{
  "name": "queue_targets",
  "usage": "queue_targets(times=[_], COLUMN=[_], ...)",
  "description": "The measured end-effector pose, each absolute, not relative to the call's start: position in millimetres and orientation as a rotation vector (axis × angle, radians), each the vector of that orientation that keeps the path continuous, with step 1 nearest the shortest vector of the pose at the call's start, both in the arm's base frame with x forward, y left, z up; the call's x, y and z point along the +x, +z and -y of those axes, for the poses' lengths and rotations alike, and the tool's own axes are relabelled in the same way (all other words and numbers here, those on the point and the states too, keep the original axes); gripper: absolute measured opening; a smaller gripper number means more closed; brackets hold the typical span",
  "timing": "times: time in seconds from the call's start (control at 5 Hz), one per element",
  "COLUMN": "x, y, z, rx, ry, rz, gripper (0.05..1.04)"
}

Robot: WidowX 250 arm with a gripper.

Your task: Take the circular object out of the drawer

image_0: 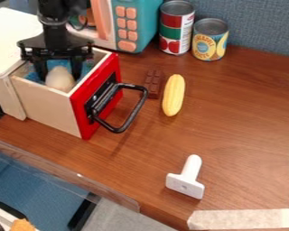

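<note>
Camera view: the gripper (59,76) is released, its fingers spread, down at the open red-fronted drawer (47,104). The pale round object (60,80) lies inside the drawer, between the fingertips. A corn cob (173,95) sits beside a chocolate bar (153,83) on the worktop (237,117).

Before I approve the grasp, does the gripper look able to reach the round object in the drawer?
Probably yes: the drawer stands open, and the gripper hangs over the round object, fingers apart.

from where i stand, the labels on the tall can (177,28) and shorter can (209,40), both right of the claw (58,76), carry print too small to read surely.
</note>
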State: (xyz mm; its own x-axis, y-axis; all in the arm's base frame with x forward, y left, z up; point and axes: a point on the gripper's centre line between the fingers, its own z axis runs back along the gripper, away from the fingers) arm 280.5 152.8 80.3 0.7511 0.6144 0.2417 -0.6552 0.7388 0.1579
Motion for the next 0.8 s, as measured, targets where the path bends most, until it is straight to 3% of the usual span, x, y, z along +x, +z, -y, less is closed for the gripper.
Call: queue_targets(times=[0.4,0.8], x=[280.9,276.0], y=[111.4,139.8], z=[-142.2,-92.6], rx=[0.301,0.389], ry=[0.672,0.549], rz=[0.236,0.319], gripper=[0.734,0.734])
